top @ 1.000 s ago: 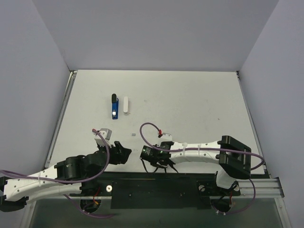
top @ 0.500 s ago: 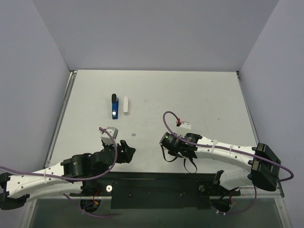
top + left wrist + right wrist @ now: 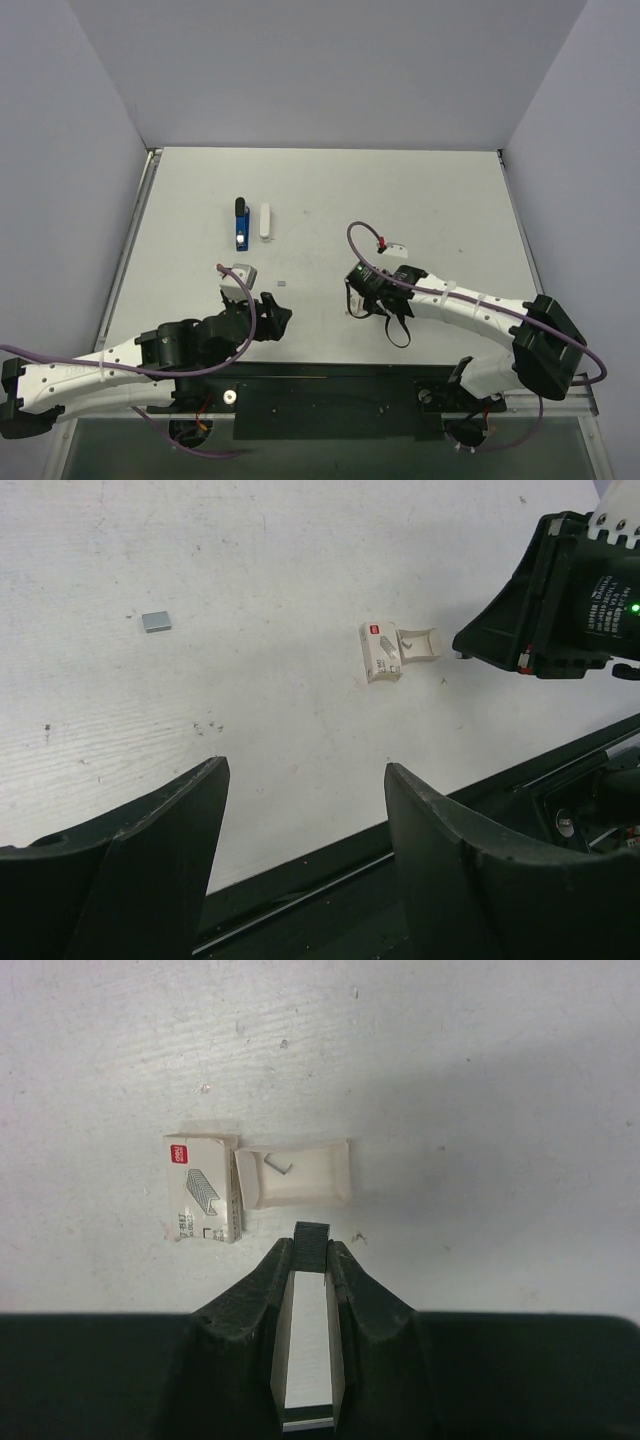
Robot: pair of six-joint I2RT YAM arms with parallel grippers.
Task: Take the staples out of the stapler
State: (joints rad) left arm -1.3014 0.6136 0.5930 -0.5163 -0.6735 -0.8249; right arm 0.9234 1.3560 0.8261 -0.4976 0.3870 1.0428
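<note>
Right hand (image 3: pixel 311 1248) pinches the staples (image 3: pixel 306 1360), stapler (image 3: pixel 241 224) well apart

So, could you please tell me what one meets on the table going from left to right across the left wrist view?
small grey strip of staples → staple box → open white tray of that box → right arm

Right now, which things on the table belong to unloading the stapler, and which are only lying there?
For the job: stapler; staple strip in the right gripper; grey staple bit; small staple box with open tray.
Lying about: white bar beside the stapler.
</note>
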